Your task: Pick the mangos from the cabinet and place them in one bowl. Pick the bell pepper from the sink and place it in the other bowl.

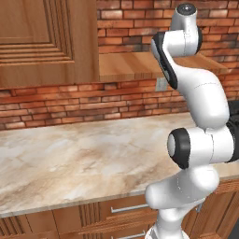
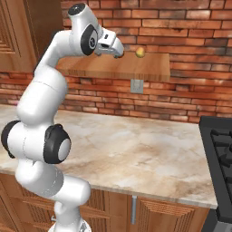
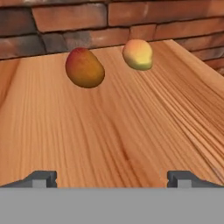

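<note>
Two mangos lie on the cabinet's wooden shelf board (image 3: 131,131) near the brick back wall. The darker, redder mango (image 3: 85,68) is on the left and the paler yellow-orange mango (image 3: 138,54) on the right in the hand view. My gripper (image 3: 111,177) is open, its fingertips (image 3: 43,177) wide apart and short of both fruits, with nothing between them. In the right base view my gripper (image 2: 117,50) hovers over the shelf (image 2: 136,68), left of one mango (image 2: 141,53). The cabinet's raised-panel door (image 1: 37,37) stands at the upper left.
A marble counter (image 2: 136,145) runs below the shelf against the brick wall (image 1: 70,102). A dark cooktop (image 2: 222,149) sits at the counter's right end. A wall outlet (image 2: 137,86) is under the shelf. Drawers with metal handles (image 1: 128,207) are below the counter.
</note>
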Available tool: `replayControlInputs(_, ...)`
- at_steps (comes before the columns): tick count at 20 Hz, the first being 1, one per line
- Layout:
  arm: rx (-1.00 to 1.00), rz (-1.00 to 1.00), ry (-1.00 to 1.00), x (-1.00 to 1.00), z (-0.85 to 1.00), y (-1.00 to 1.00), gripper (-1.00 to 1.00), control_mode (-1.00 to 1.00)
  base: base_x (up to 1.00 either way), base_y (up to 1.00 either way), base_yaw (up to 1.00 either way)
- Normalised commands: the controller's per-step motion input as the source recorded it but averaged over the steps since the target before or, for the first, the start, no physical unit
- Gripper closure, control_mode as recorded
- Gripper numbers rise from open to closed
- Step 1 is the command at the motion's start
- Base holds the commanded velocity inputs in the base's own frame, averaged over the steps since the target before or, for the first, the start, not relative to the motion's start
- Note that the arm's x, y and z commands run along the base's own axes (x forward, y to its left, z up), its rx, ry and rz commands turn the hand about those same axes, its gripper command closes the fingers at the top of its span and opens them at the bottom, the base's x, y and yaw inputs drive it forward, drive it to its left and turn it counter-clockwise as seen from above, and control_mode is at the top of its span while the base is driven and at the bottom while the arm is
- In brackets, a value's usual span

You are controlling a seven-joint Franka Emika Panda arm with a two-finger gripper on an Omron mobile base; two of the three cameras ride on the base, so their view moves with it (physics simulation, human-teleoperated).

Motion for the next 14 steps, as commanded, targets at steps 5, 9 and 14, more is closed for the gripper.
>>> replayControlInputs(5, 0.01, 0.03, 0.02, 0.62, -0.15, -0.04, -1.00, -1.00, 0.00, 0.00, 0.00)
replayControlInputs(9, 0.04, 0.00, -0.02, 0.48, -0.22, 0.00, -1.00, -1.00, 0.00, 0.00, 0.00)
replayControlInputs(14, 0.03, 0.00, -0.01, 0.49, -0.20, -0.01, -1.00, -1.00, 0.00, 0.00, 0.00)
